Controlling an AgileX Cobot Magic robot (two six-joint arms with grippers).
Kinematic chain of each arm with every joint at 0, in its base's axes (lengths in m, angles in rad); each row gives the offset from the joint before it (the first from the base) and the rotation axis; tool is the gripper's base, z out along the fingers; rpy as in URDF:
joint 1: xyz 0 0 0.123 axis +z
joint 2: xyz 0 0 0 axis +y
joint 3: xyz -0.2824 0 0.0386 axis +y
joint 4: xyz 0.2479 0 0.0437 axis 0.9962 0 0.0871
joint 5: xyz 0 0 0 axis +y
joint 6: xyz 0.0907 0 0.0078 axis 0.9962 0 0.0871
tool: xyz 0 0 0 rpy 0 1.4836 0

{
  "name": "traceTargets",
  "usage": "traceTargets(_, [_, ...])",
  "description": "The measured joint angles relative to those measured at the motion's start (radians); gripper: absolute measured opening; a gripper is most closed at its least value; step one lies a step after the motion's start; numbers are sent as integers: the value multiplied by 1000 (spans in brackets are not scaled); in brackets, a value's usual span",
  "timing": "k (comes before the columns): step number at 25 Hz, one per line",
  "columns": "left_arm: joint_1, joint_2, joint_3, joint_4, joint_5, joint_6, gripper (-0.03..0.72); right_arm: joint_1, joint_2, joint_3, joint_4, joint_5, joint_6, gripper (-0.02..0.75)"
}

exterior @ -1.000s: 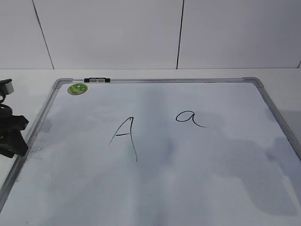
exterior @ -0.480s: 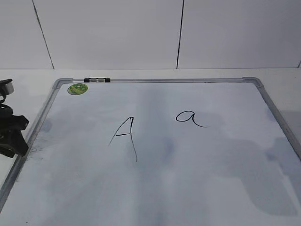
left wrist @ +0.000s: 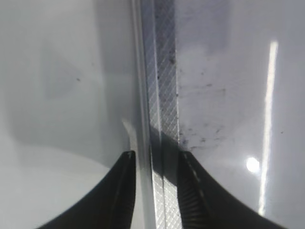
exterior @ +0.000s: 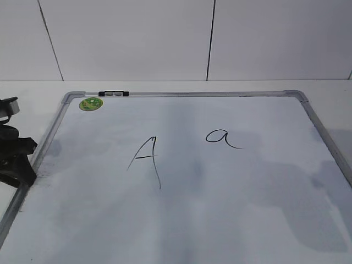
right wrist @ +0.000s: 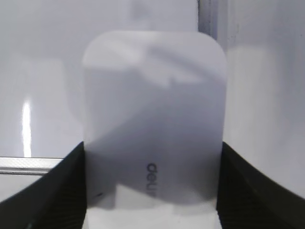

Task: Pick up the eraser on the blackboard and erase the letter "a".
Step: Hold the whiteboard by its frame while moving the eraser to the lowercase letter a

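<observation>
The board [exterior: 181, 181] lies flat on the white tabletop [exterior: 33, 91], its near edge and lower right part cut off by the exterior view. The small "a" [exterior: 221, 138] sits right of centre, intact, thin black line. The capital "A" [exterior: 146, 160] is to its left, well apart. A green sticker [exterior: 91, 103] is at the far left corner, with a small black-and-silver clip [exterior: 113, 94] on the top frame just beside it.

The left hand [left wrist: 155, 160] is at the board's left frame; in the exterior view only a dark mass [exterior: 15, 159] shows, cut off by the picture edge. In the left wrist view its two black fingers [left wrist: 121, 191] straddle the metal frame strip [left wrist: 162, 119], one on each side, with a gap at the left finger. Dark specks smudge the board surface beside the strip.

The eraser [right wrist: 153, 119] shows only in the right wrist view, nowhere in the exterior view. It is a white rounded block, grey lettering near its lower end, blurred by closeness. The right hand [right wrist: 152, 179] has a black finger [right wrist: 57, 191] at each long side of the eraser, both seeming to touch it, so gripping it. Whether the eraser rests on the board or is lifted is unclear. A frame strip [right wrist: 26, 164] crosses at lower left, another runs behind at top right.
</observation>
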Motion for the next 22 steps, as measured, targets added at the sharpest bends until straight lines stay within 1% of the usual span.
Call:
traceTargets(6, [2,0,-4,-7,8,2,52,0,0,0,0,0,0,545])
traceTargets(7, [2,0,-4,-7,8,0,42,0,0,0,0,0,0,545])
traceTargets(22, [2,0,-4,-7,12,-6,35,0,10,-5,8,15,8,545])
